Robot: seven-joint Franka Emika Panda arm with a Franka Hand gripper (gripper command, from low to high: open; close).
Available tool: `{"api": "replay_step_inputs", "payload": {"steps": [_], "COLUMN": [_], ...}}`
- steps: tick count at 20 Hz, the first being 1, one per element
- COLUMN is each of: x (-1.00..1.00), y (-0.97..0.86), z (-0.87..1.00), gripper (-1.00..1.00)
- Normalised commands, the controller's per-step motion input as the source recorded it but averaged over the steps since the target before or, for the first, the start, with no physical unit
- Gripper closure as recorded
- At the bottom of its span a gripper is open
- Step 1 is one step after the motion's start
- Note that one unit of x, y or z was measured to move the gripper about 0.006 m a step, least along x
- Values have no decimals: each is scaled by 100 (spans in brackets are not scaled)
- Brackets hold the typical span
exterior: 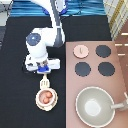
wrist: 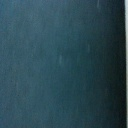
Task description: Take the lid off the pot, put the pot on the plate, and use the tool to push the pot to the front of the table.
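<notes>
The pinkish pot (exterior: 46, 98), with reddish contents, sits uncovered on the cream plate (exterior: 37, 102) on the black table (exterior: 17, 107), towards the exterior view's bottom. The cream-white tool (exterior: 45, 81) lies just above it, its head against the pot. Its handle runs up into my gripper (exterior: 43, 70), which is shut on it. The pink lid (exterior: 81, 51) rests on the stove panel at the upper left burner spot. In the wrist view only dark table surface (wrist: 60, 65) shows.
To the exterior view's right lies the pinkish-brown stove panel (exterior: 120, 82) with three bare black burners (exterior: 102, 51). A large grey sink basin with a tap fills its lower part, close to the right of the pot.
</notes>
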Motion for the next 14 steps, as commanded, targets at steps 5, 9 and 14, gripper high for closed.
{"api": "replay_step_inputs", "payload": {"steps": [5,9,14], "x": [-49,-56,-17], "y": [27,59,78], "z": [55,44,14], "gripper": [100,100,100]}}
